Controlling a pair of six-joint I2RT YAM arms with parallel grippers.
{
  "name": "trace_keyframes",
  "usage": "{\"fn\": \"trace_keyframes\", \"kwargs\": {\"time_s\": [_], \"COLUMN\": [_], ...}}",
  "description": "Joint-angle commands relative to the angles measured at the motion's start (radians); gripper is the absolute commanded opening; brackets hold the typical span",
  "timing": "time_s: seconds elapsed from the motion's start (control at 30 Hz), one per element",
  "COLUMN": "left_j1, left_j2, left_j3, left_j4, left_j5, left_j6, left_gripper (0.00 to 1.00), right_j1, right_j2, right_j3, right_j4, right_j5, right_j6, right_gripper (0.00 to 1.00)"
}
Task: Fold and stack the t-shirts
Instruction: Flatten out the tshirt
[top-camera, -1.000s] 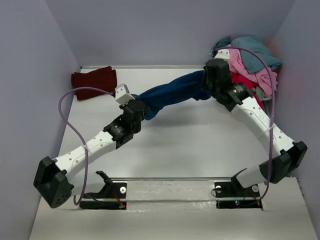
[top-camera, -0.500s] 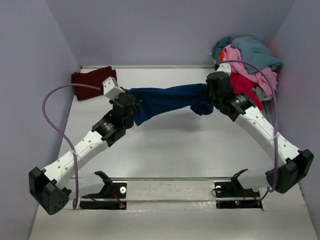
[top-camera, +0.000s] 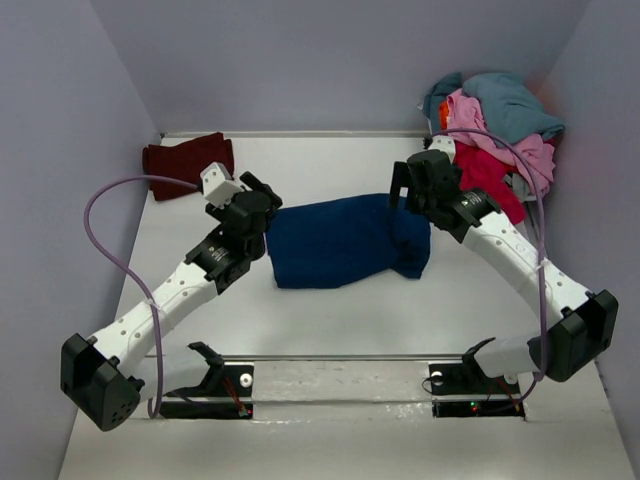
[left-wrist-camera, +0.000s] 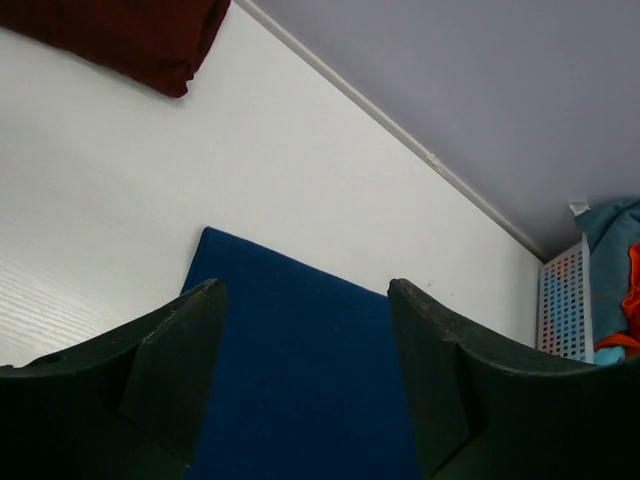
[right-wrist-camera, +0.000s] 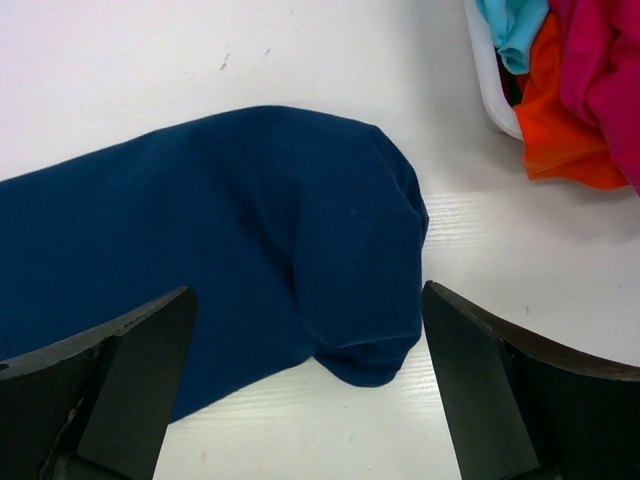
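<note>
**A:** Both have just let go. The left pincer (left-wrist-camera: 305, 300) and the right pincer (right-wrist-camera: 305, 300) were clamped on the navy t-shirt (top-camera: 345, 242) a second ago, holding it stretched in the air between them. Now both sets of jaws stand spread wide with nothing in them.

**B:** And the shirt?

**A:** It's lying in the middle of the tabletop (top-camera: 330, 310) between the two arms. It's a fairly neat oblong, flat at the left end and a bit bunched and rounded at the right.

**B:** So this one's finished?

**A:** I'd say it's laid out, but it probably needs another fold. After that it can join the maroon t-shirt (top-camera: 187, 158) folded at the far left. The heap of t-shirts (top-camera: 495, 125) in the basket (right-wrist-camera: 487, 70) at the far right hasn't been folded yet.
</note>
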Motion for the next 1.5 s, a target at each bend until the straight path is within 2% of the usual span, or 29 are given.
{"fn": "trace_keyframes", "kwargs": {"time_s": [0.0,0.13,0.3,0.43,0.53,0.73,0.9,1.03,1.13,1.3,1.4,1.47], "left_j1": [0.002,0.002,0.002,0.002,0.029,0.066,0.118,0.184,0.175,0.157,0.103,0.057], "left_j2": [0.002,0.015,0.09,0.227,0.299,0.339,0.416,0.511,0.528,0.479,0.404,0.352], "left_j3": [-0.006,-0.075,-0.132,-0.106,-0.11,-0.152,-0.109,-0.068,-0.07,-0.196,-0.267,-0.27], "left_j4": [0.042,0.054,0.108,0.138,0.204,0.276,0.275,0.306,0.307,0.352,0.372,0.306], "left_j5": [-0.009,0.071,0.113,0.131,0.206,0.243,0.26,0.358,0.395,0.386,0.292,0.251], "left_j6": [-0.032,-0.086,-0.11,-0.094,-0.098,-0.109,-0.083,-0.083,-0.095,-0.115,-0.103,-0.098], "left_gripper": [0.77,0.76,0.76,0.76,0.76,0.75,0.75,0.75,0.74,0.74,0.75,0.75], "right_j1": [-0.007,-0.007,-0.007,-0.007,-0.007,-0.045,-0.067,-0.087,-0.087,-0.087,-0.087,-0.087], "right_j2": [0.039,0.037,0.123,0.215,0.275,0.328,0.405,0.485,0.459,0.399,0.324,0.278], "right_j3": [0.018,-0.033,-0.057,-0.04,-0.028,-0.054,-0.014,0.053,0.017,-0.091,-0.161,-0.184], "right_j4": [0.031,0.063,0.094,0.127,0.138,0.195,0.213,0.186,0.201,0.227,0.252,0.244], "right_j5": [-0.004,-0.058,-0.075,-0.072,-0.062,-0.116,-0.128,-0.139,-0.144,-0.141,-0.093,-0.075], "right_j6": [0.012,0.035,0.047,0.042,0.044,0.044,0.03,0.015,0.015,0.047,0.07,0.071], "right_gripper": [1.0,1.0,1.0,1.0,1.0,1.0,1.0,1.0,1.0,1.0,1.0,1.0]}}
